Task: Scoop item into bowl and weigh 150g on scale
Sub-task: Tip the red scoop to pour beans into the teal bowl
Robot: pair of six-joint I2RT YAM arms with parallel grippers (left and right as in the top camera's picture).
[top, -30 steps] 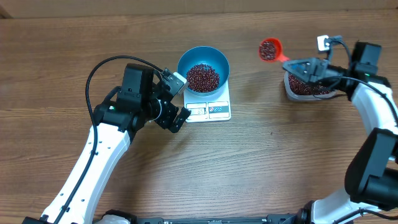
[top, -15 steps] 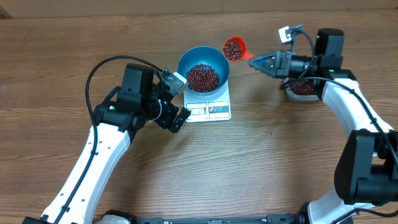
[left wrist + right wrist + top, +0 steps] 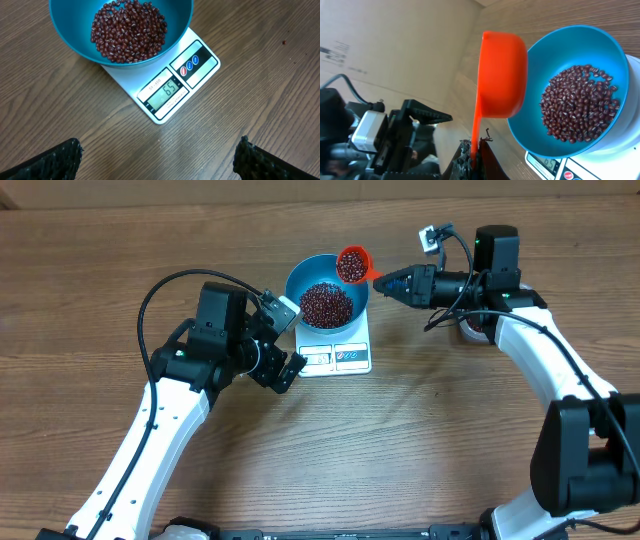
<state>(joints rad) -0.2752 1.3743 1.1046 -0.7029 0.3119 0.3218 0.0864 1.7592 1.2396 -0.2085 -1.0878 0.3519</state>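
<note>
- The left arm point(image 3: 150, 430) rises from the bottom-left edge of the wooden table point(image 3: 430, 450). Its white link slants up and to the right into a bent black wrist, and a black cable point(image 3: 165, 288) loops over it.
- The left gripper point(image 3: 292, 340) points right, just beside the left edge of the scale. Its jaws are spread wide and hold nothing. In the left wrist view the left gripper point(image 3: 157, 165) shows as two dark fingertips in the bottom corners, above bare wood.
- The scale point(image 3: 340, 357) lies flat near the table's middle, display side toward the robot. Its window point(image 3: 167, 91) reads 65.
- The bowl point(image 3: 295, 280) stands upright on the scale's far half, with a heap of beans point(image 3: 326, 304) at its bottom.
- The orange scoop point(image 3: 351, 264) hangs over the bowl's upper-right rim, its cup filled with beans. From the right wrist the scoop point(image 3: 502, 75) shows its outer side, overlapping the blue rim.
- The right gripper point(image 3: 385, 281) points left, pinched tight on the scoop's handle.
- The right arm point(image 3: 540, 370) climbs the right side, bends near the top and reaches left toward the bowl.
- A clear tub point(image 3: 468, 331) sits behind that forearm, mostly hidden.
</note>
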